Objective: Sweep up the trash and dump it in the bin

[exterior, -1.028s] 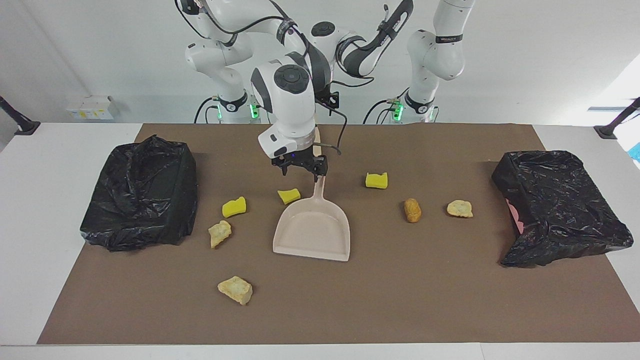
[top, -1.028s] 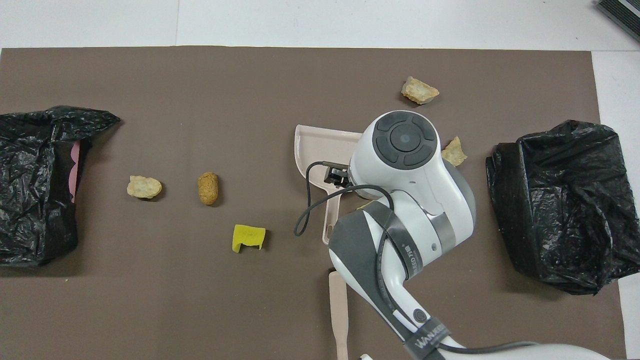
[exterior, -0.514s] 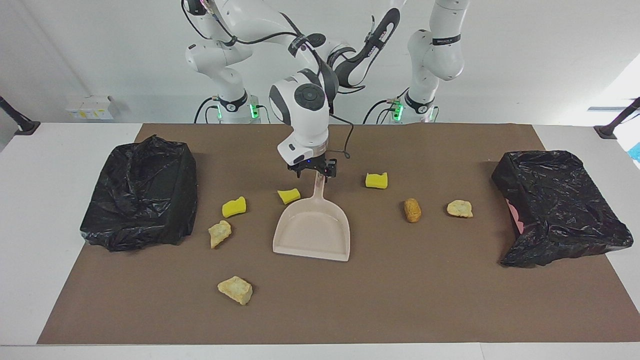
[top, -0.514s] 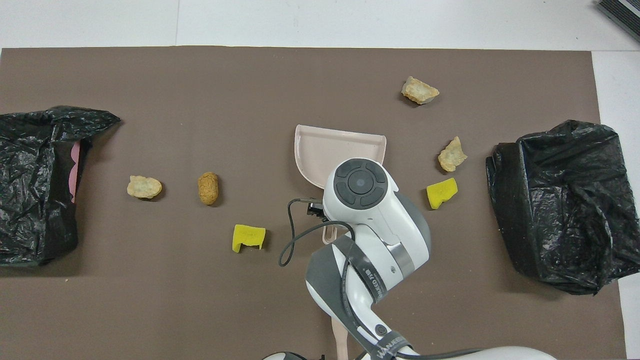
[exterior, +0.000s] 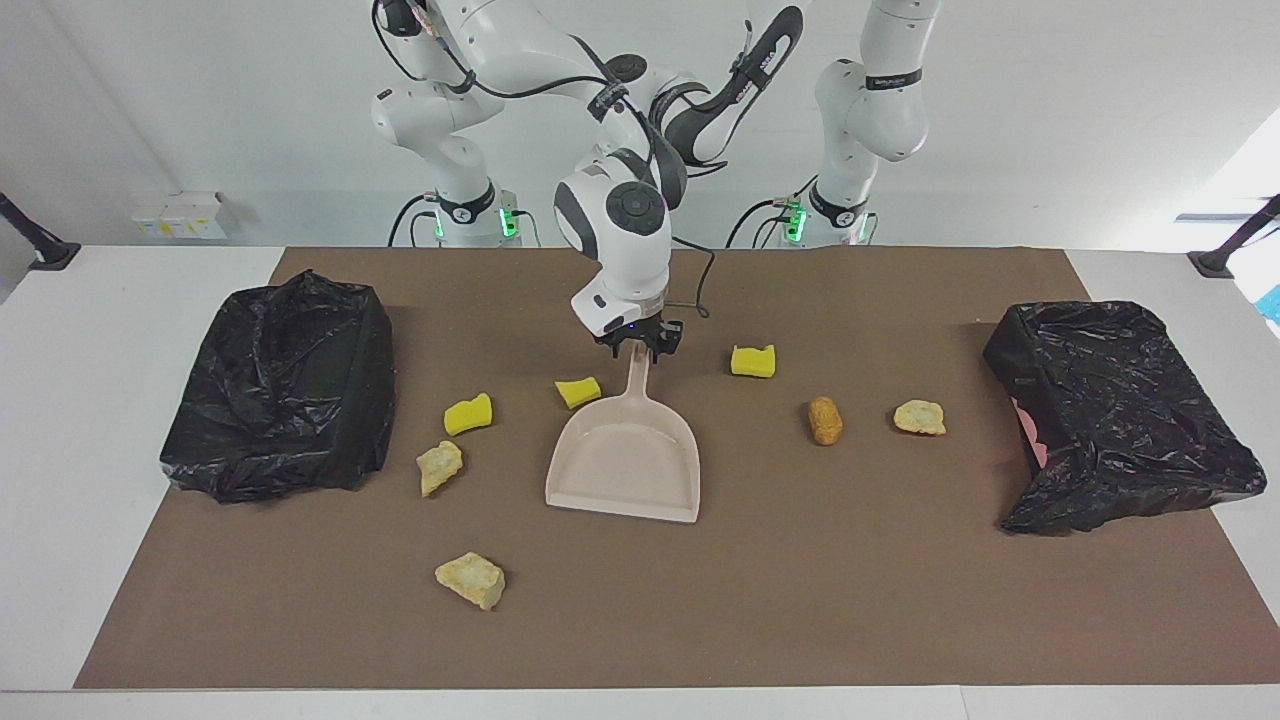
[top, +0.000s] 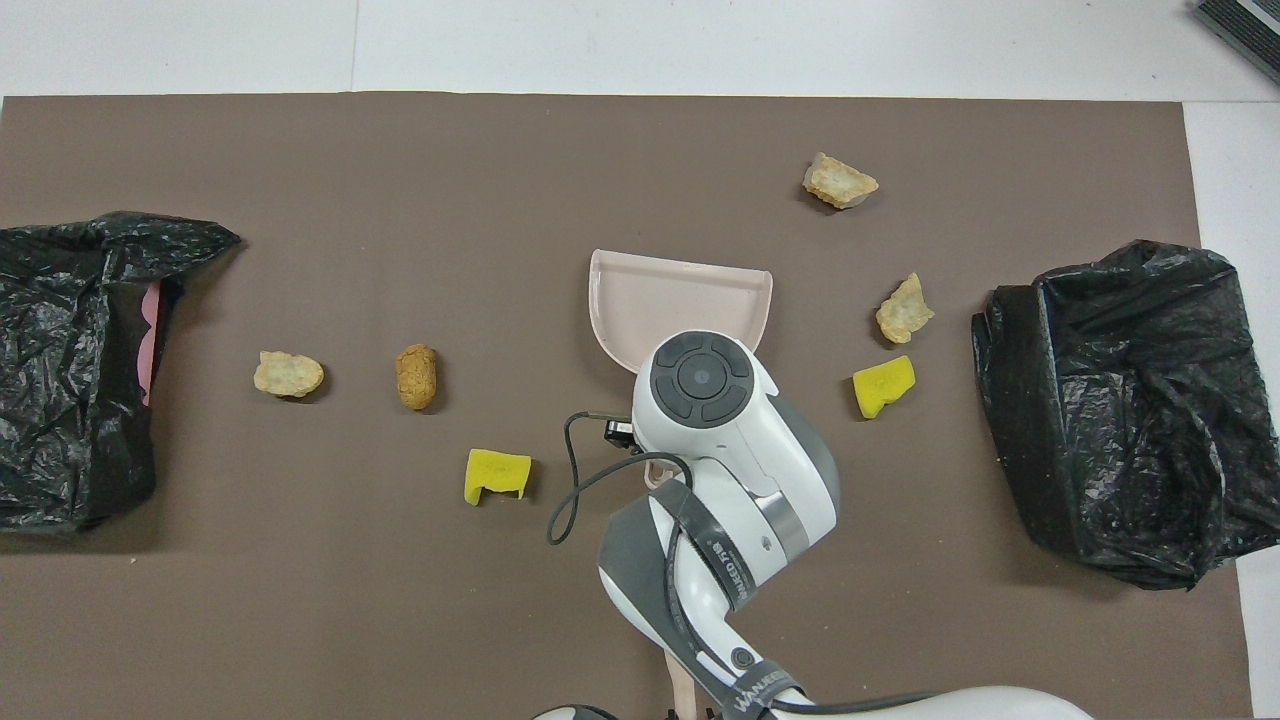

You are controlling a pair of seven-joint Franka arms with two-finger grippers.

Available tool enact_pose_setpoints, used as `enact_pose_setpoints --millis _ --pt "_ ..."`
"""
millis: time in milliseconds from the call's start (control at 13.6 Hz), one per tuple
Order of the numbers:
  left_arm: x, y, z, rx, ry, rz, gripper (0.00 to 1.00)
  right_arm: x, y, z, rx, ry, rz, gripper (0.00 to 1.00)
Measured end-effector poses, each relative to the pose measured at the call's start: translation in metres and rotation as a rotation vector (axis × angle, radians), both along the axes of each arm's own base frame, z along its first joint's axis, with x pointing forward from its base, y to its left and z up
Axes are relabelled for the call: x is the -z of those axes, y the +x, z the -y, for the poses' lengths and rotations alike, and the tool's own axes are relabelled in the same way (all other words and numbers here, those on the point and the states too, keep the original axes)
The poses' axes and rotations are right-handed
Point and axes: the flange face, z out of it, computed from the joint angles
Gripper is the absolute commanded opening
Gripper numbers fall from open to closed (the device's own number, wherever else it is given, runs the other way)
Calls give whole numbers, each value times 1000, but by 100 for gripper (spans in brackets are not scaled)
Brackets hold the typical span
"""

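The beige dustpan lies mid-mat, its handle pointing toward the robots; it also shows in the overhead view. My right gripper is low over the handle's end, with the fingers open on either side of it. The trash lies scattered: yellow sponge pieces, beige chunks and a brown lump. My left gripper is hidden by the arms.
Two bins lined with black bags stand at the mat's ends, one toward the right arm's end and one toward the left arm's end. A beige brush handle shows under my right arm, nearer to the robots than the dustpan.
My right gripper has moved from over the dustpan's pan back toward the robots to the handle's end and dropped lower. The dustpan and the trash have not moved.
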Motion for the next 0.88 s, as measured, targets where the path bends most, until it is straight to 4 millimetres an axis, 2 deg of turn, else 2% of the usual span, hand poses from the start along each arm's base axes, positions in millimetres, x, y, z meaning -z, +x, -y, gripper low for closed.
enact_pose_setpoints --millis 73,147,294,440,587,881 --pt "0 0 0 -5 3 -1 34 0 0 0 1 2 0 0" --pt "1 0 -1 -9 7 -2 20 0 0 0 1 3 1 0" --pt "2 0 -3 -17 24 -8 0 -1 2 0 -9 8 6 0" --pt "4 1 -6 -36 47 -15 0 -4 4 0 -48 15 12 0" --pt "2 6 -11 -57 67 -21 0 -16 12 7 -116 33 36 0" --pt "-15 36 -33 -132 107 -34 0 -42 36 48 -360 66 76 0"
